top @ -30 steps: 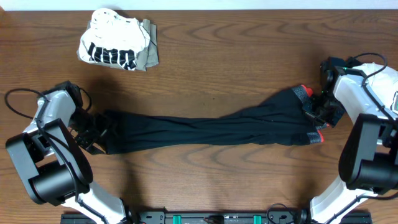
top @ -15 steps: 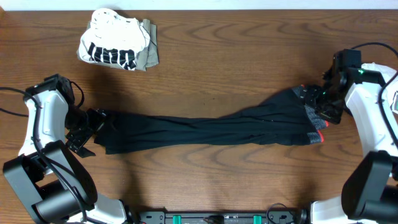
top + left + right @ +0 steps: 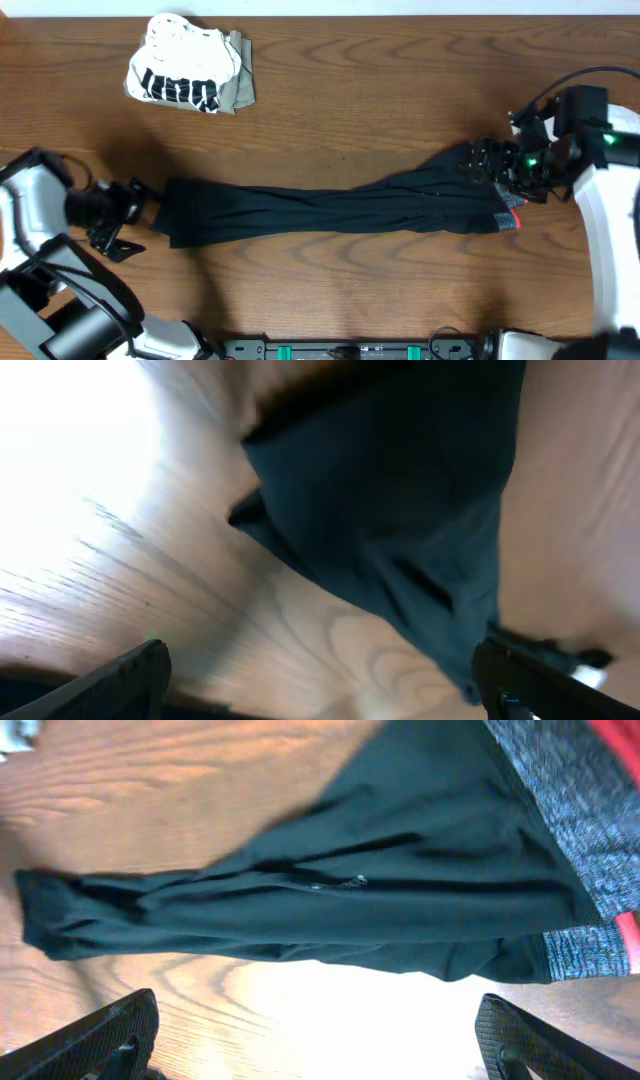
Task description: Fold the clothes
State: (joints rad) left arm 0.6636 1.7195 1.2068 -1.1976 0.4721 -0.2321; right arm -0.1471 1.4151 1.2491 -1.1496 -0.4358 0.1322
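No lettering can be read anywhere; the black print on the crumpled white top [image 3: 180,72], far left, is illegible.

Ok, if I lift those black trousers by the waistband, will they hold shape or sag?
Probably sag: the black trousers lie flat in soft wrinkles, so they would likely drape and drag. The grey waistband looks thicker, perhaps a firmer grip.

The trousers [image 3: 330,210] lie lengthwise across the table [image 3: 400,80], with the waistband [image 3: 510,208] at their right end. The left gripper [image 3: 125,215] is just beside their left end, and the right gripper [image 3: 495,165] is above the waistband end. A pile of clothes [image 3: 190,75] lies behind the trousers, well apart, towards the left.
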